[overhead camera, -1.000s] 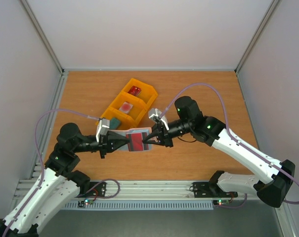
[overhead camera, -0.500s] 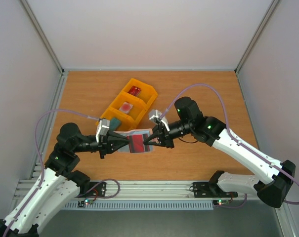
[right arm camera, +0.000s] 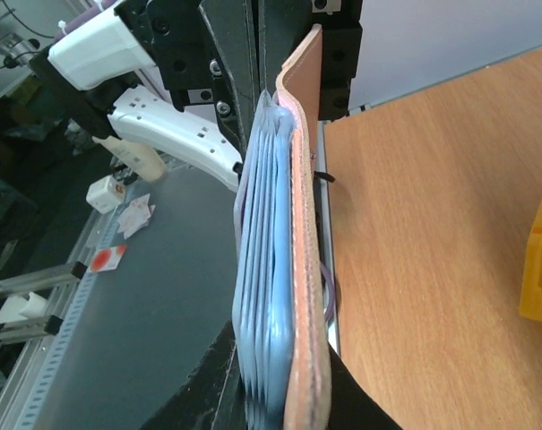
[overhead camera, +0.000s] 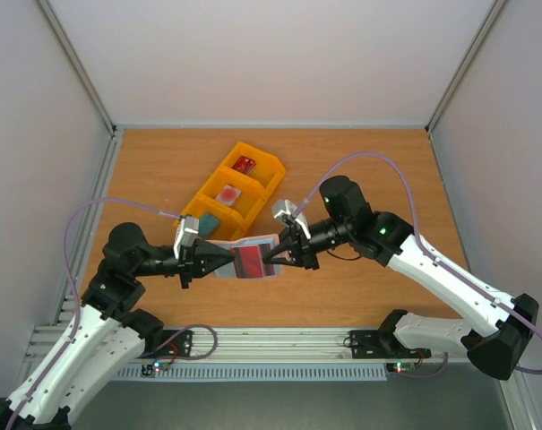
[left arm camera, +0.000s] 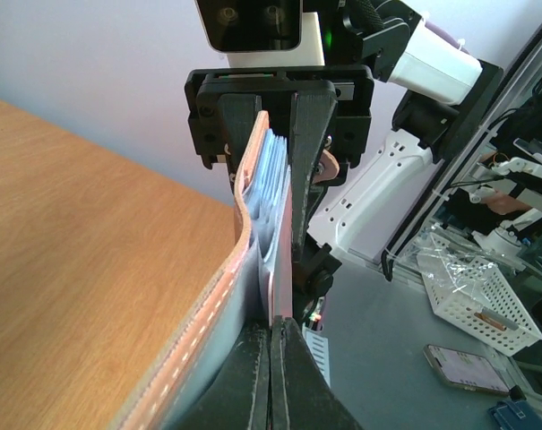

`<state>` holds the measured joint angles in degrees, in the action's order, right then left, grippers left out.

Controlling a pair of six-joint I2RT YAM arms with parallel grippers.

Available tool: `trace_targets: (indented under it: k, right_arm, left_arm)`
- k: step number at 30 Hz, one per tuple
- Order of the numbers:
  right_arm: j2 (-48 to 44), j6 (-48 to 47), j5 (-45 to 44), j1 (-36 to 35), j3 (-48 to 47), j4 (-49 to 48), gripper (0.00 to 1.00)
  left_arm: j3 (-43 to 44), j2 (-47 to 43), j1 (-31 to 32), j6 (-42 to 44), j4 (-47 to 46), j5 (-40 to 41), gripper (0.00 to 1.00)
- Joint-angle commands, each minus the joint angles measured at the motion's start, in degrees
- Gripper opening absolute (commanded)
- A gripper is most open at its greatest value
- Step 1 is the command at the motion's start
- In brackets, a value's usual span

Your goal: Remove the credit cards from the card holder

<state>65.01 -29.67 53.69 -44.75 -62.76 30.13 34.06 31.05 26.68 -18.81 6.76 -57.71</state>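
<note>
- Wooden table [overhead camera: 369, 170], on my feed, carries a yellow three-compartment plastic tray [overhead camera: 272, 172].
- Light blue and pink-tan bifold card holder [right arm camera: 304, 224] spans both grippers, dark red card [overhead camera: 250, 260] inside.
- Right gripper [overhead camera: 271, 258] jaws pinch its right end.
- Left gripper [overhead camera: 224, 260] jaws pressed together at its left end; on card or pocket, I cannot tell.

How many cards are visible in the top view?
4. In the yellow tray: dark red card far compartment, whitish card middle, teal card near. A red card sits in the card holder; pockets may hide more.

Plain white walls [overhead camera: 279, 54] close in the wooden tabletop [overhead camera: 369, 161] on three sides (aluminium posts [overhead camera: 84, 76] at the corners); a slotted aluminium rail [overhead camera: 279, 345] runs along its near edge.
</note>
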Motion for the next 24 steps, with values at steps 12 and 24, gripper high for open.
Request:
trace_targets:
  k: [12,24]
  right_arm:
    - [-3.5,-1.9,3.5,2.6,-1.7,2.8,0.01]
    - [-4.7,-4.3,3.6,2.9,-1.9,7.4,0.01]
  left_arm:
    - [1.2,-0.7,-0.7,1.5,1.2,-0.5,0.0]
    - [1.8,-0.8,-1.2,2.7,3.0,3.3,0.0]
